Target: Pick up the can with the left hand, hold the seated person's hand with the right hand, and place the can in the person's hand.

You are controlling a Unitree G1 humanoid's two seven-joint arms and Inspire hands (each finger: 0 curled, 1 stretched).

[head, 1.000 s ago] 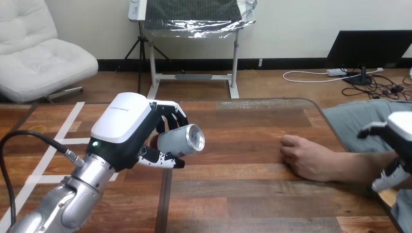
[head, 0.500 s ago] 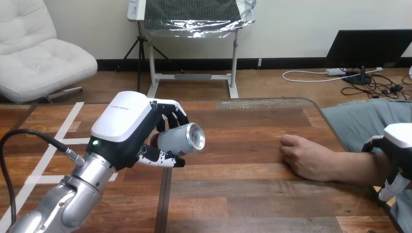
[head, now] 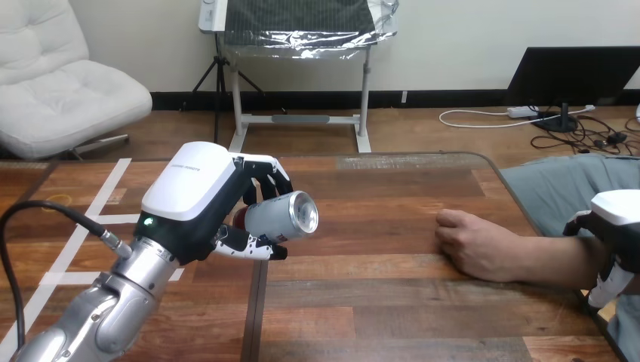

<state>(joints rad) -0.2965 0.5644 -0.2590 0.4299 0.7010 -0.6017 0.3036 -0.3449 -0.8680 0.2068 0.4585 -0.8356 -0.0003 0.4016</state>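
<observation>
— So, what shifted?
— Our right hand dropped beside the person's forearm; whether it grips, we cannot tell. We judge the hold is starting.
— The can?
— Unmoved, aloft, our left hand curled round it, well apart from the person's hand resting on bare tabletop.

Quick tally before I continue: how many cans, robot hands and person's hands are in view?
Cans: 1, the can, gripped by the left hand.
Robot hands: 2, the left hand and the right hand.
Person's hands: 1, the person's hand, resting on the table.
Total: 4.
</observation>
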